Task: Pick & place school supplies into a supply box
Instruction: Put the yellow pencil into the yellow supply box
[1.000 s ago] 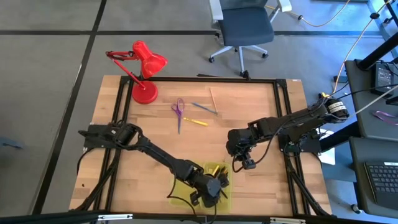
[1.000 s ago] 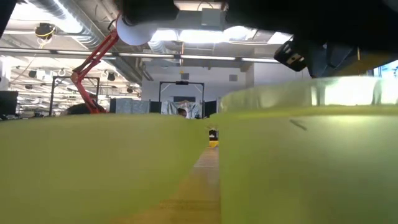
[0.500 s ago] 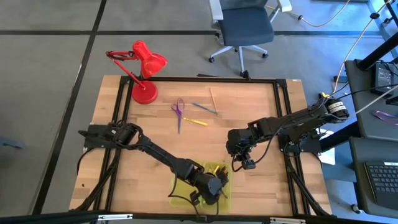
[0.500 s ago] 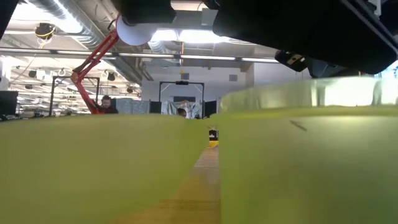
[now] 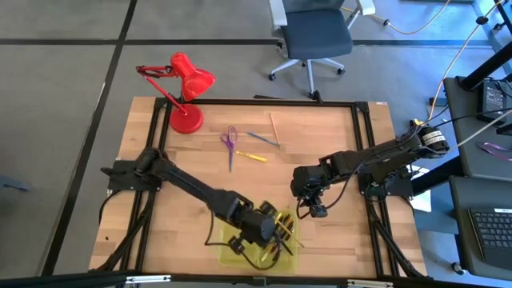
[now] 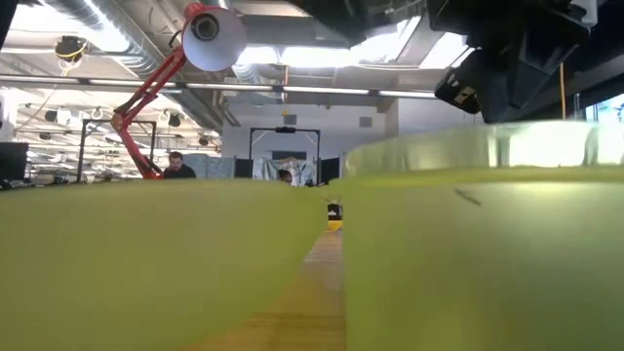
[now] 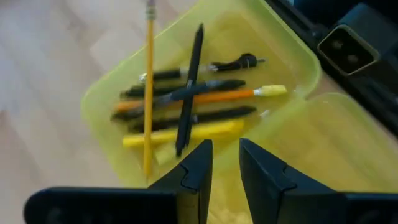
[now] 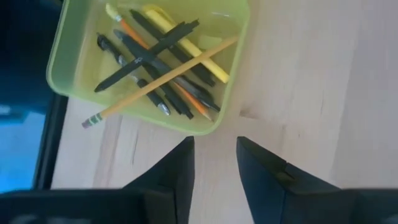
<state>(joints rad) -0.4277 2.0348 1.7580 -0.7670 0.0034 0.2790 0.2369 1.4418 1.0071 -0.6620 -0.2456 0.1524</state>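
The yellow-green supply box lies open near the table's near edge, and its walls fill the low view. One half holds several pens. A black pen lies crosswise on them. A yellow pencil rests on the box wall with its eraser end sticking out. My left gripper hovers open and empty above the box. My right gripper hangs open just right of the box. Purple scissors, a blue pen, a yellow pen and a tan pencil lie on the table's far part.
A red desk lamp stands at the far left corner. An office chair is beyond the far edge. Bare wood lies between the box and the loose supplies. A person shows far back in the room.
My left gripper has risen from low over the box and drawn back a little toward the table's far left. The pens inside now show from above, and the dark arm covers less of the top of the low view. My right arm has kept still.
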